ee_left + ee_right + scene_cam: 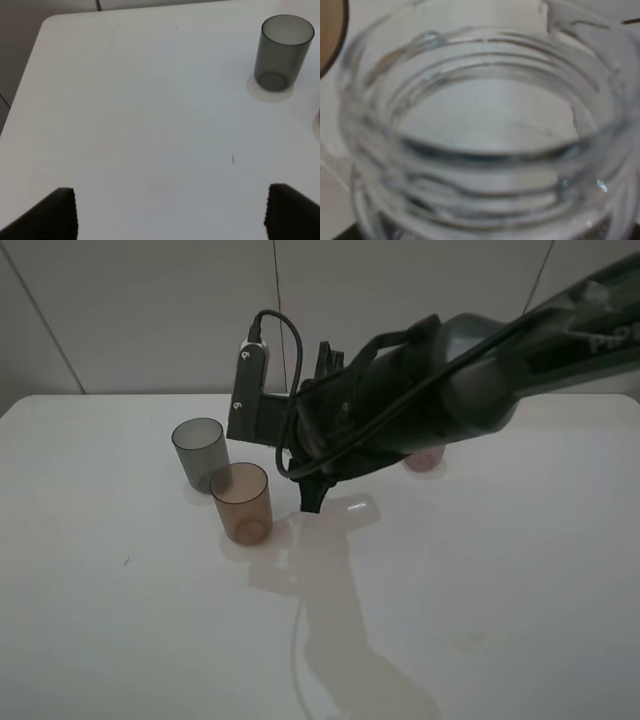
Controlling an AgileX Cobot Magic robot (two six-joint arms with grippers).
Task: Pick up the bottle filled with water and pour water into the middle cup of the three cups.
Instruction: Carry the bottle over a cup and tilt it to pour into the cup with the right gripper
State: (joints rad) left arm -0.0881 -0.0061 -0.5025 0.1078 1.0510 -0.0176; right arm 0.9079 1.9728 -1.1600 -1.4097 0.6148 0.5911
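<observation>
The amber-brown middle cup stands upright on the white table, front right of the smoky grey cup. The mauve-pink cup is mostly hidden behind my right arm. My right gripper hangs just right of the amber cup, above the table. In the right wrist view the clear bottle's open threaded neck fills the frame, with the amber cup's rim at one corner. I cannot make out the water. The arm hides part of the bottle in the exterior view. My left gripper is open and empty over bare table.
The grey cup also shows in the left wrist view, far from the left fingers. The table's back edge meets a pale wall. The right arm and its cable span the table's back right.
</observation>
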